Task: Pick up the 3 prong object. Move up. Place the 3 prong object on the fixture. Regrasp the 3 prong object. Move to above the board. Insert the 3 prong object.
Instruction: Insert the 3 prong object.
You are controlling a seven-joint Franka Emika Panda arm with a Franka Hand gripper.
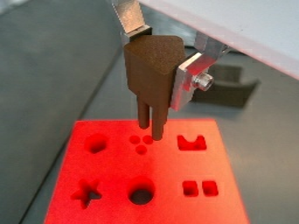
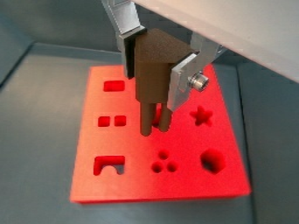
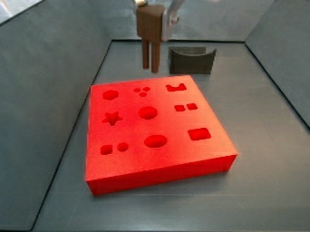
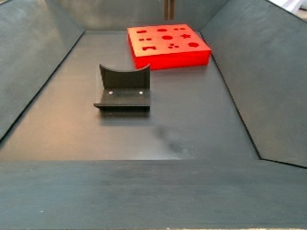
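My gripper (image 1: 162, 57) is shut on the 3 prong object (image 1: 149, 70), a brown block held upright with its prongs (image 2: 149, 118) pointing down. It hangs above the far end of the red board (image 3: 176, 149), clear of the surface in a side view. In a wrist view the prong tips line up near the board's three small holes (image 1: 140, 141); these holes (image 2: 165, 162) show apart from the prongs in the other wrist view. The dark notched fixture (image 3: 191, 60) stands on the floor beyond the board, with nothing on it. The same fixture (image 4: 124, 90) sits nearer the camera, the board (image 4: 174, 60) behind it.
The board carries other cut-outs: a star (image 3: 112, 117), circles (image 3: 155, 140) and squares (image 3: 200, 134). Sloping grey walls (image 4: 42, 72) enclose the dark floor (image 4: 180, 126) on all sides.
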